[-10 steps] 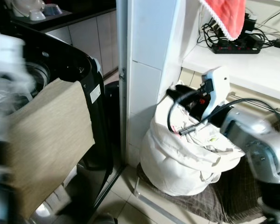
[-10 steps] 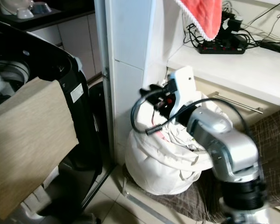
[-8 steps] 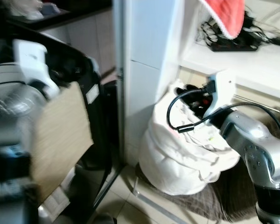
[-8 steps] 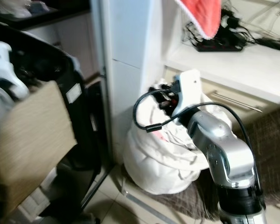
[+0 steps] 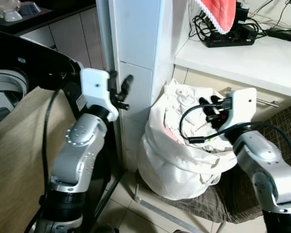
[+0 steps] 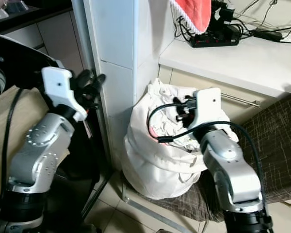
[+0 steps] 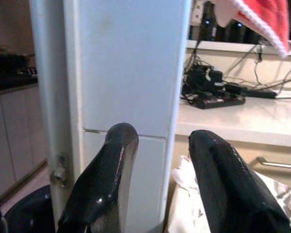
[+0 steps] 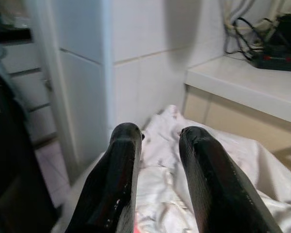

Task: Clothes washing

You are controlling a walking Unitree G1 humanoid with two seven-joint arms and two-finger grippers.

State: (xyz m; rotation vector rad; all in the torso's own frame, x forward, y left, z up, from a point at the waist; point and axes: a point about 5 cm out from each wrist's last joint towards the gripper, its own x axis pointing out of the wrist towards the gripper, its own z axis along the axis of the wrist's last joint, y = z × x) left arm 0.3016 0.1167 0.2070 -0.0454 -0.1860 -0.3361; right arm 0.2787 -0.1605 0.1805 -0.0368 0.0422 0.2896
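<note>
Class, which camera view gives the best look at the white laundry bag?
The left eye view: the whole white laundry bag shows, standing on a brown cloth, the right gripper over its mouth. The right eye view nearly matches it. Both wrist views catch only part of the bag beyond the black fingers.

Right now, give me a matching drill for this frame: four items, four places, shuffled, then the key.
Items:
1. white laundry bag
2. red cloth
3. power strip
4. tan cloth

Places:
A. draped over the front of the black washing machine
B. hanging above the counter
C. on the counter, cables plugged in
D. on the brown seat, below the right gripper

Pairs: 1-D, 2-B, 3-C, 4-A
</note>
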